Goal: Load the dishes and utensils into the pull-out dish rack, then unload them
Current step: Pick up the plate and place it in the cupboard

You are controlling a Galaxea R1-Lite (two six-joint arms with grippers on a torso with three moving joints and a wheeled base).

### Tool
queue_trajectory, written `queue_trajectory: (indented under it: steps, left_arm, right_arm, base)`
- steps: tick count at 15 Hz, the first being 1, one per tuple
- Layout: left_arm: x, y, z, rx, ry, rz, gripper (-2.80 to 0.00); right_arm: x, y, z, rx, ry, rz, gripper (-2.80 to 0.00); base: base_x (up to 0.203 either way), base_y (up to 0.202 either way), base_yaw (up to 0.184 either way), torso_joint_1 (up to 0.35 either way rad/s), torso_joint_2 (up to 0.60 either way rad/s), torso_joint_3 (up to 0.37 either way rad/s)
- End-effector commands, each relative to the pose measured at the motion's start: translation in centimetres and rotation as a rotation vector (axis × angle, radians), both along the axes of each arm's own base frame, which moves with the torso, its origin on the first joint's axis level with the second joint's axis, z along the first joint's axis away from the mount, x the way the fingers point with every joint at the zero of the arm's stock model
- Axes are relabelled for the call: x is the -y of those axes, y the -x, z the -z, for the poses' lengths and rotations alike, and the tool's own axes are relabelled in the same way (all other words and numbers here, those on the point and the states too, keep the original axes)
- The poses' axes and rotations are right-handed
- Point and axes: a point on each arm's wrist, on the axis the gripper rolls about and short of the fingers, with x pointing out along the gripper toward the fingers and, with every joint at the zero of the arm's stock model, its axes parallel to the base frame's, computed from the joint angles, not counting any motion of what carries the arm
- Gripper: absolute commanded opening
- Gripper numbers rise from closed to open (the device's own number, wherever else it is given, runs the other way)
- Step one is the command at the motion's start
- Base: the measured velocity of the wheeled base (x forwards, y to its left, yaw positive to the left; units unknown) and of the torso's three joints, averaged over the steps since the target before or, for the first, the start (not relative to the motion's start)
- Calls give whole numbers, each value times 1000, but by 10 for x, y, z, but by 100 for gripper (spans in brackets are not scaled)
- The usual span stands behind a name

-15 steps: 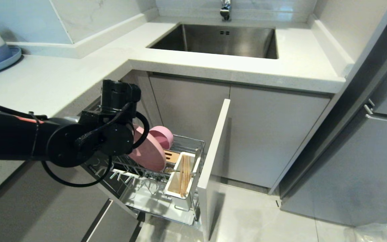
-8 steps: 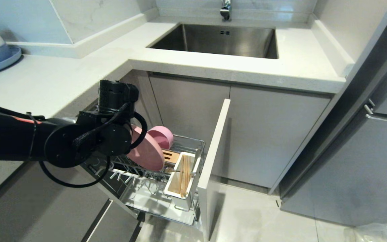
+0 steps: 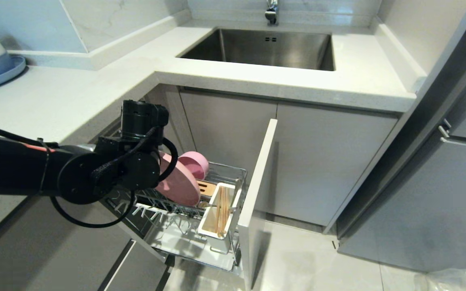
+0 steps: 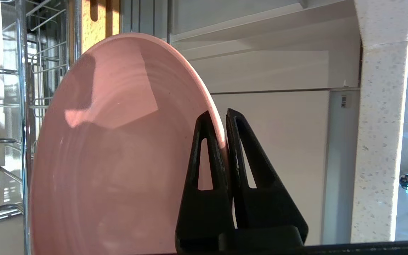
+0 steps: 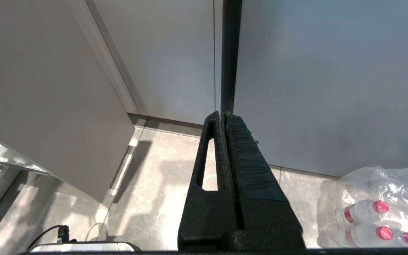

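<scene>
The left gripper has its fingers pinched on the rim of the pink plate, which stands on edge in the pull-out dish rack just beside the pink bowl. Whether it is being seated or lifted out I cannot tell; either move calls for keeping it upright between the prongs. The white utensil holder carries the chopsticks, and the right gripper hangs parked, fingers together and empty.

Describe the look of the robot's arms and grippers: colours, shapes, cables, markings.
The left arm is matte black, with round disc-shaped joint housings, a thin red band and a black cable looping beneath. The left gripper has black wedge-shaped fingers with triangular cut-outs. The right gripper has similar black fingers, one with a slot.
</scene>
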Motion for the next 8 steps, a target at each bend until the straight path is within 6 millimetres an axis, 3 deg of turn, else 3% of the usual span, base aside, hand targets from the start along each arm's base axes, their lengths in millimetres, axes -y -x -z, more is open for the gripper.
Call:
queue_trajectory:
  steps: [1,8]
  left_arm:
    - [0,-1,2,2,6,-6,-280]
    - [3,-7,14,-32,-14,-5,-280]
  right_arm:
    - [0,0,0,-1,-1,0,-280]
    - [0,0,0,-1,-1,0,-280]
  base:
    - [0,0,0,0,0,0]
    - [0,0,0,0,0,0]
